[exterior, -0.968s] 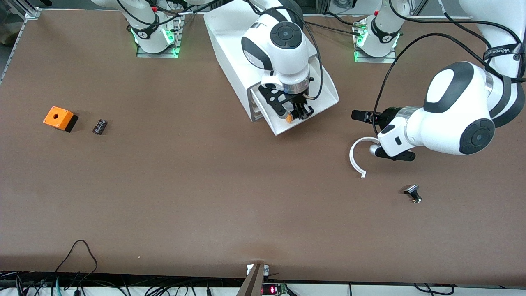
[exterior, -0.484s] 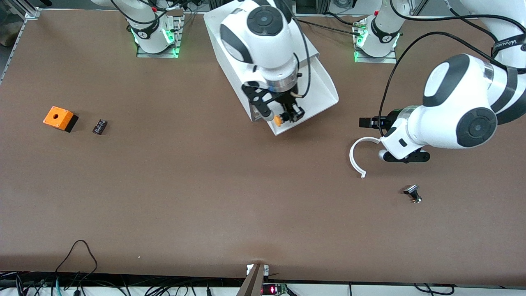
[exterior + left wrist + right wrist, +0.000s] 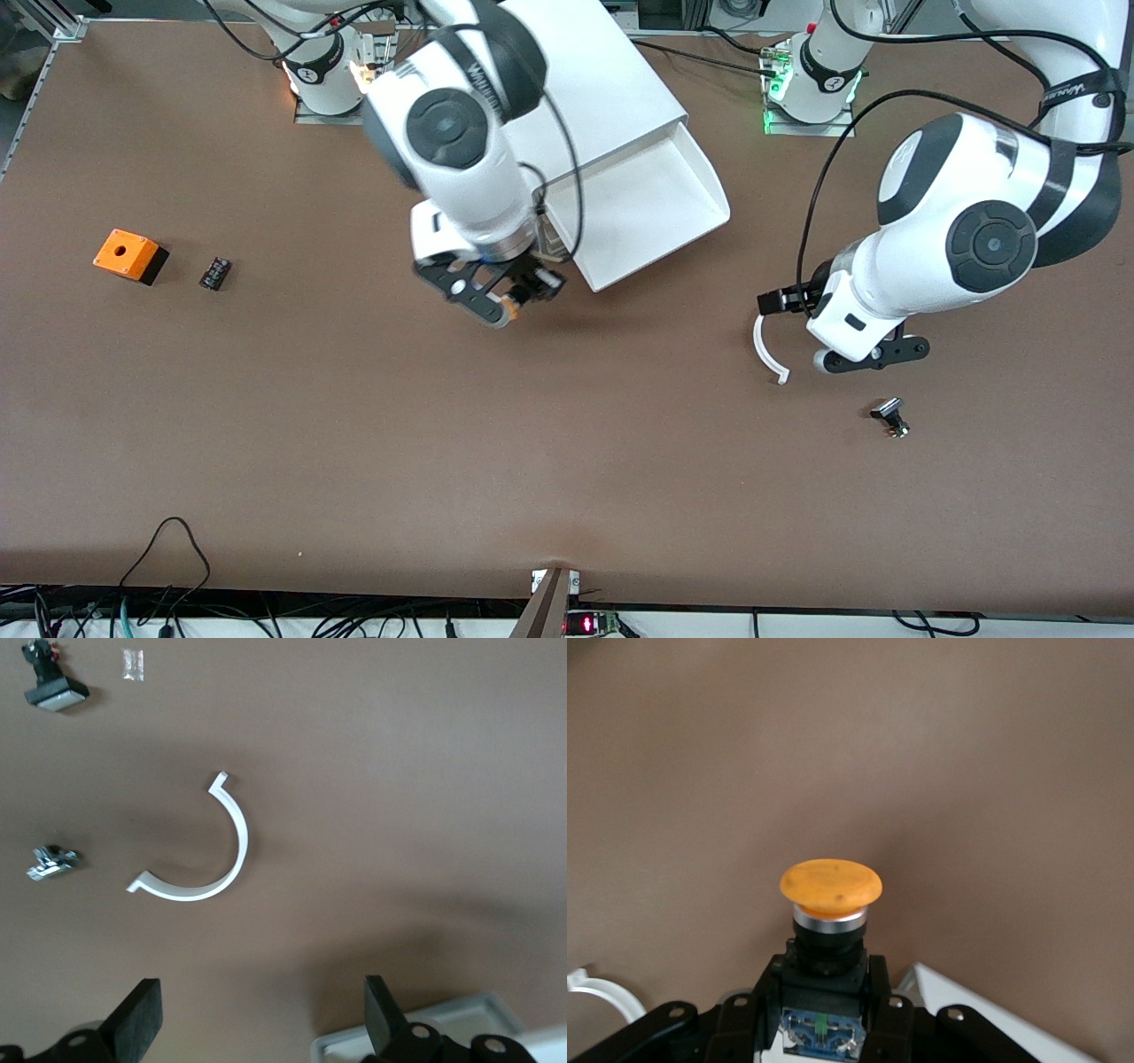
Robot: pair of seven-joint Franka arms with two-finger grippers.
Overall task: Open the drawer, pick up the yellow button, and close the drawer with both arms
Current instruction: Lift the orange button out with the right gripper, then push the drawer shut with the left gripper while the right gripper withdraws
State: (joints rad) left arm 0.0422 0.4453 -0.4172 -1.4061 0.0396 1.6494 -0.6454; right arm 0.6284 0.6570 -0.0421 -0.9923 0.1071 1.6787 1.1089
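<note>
The top drawer [image 3: 651, 208] of the white cabinet [image 3: 602, 80] is pulled out and its tray shows bare. My right gripper [image 3: 518, 297] is shut on the button [image 3: 508, 308] and holds it over the bare table, just off the drawer's front corner toward the right arm's end. In the right wrist view the orange-yellow cap [image 3: 831, 884] points away from my right gripper [image 3: 824, 992], whose fingers clamp the black body. My left gripper [image 3: 772, 302] is open and empty over a white curved strip [image 3: 764, 344]; it also shows in the left wrist view [image 3: 261, 1028].
An orange square box [image 3: 129, 254] and a small black part [image 3: 214, 272] lie toward the right arm's end. A silver-and-black part [image 3: 890, 417] lies nearer the camera than the left gripper. The left wrist view shows the strip [image 3: 232, 846] and the drawer's corner [image 3: 425, 1032].
My right gripper has lifted the button out of the drawer and carried it off the tray toward the right arm's end. My left arm has swung, its gripper moving over the white strip.
</note>
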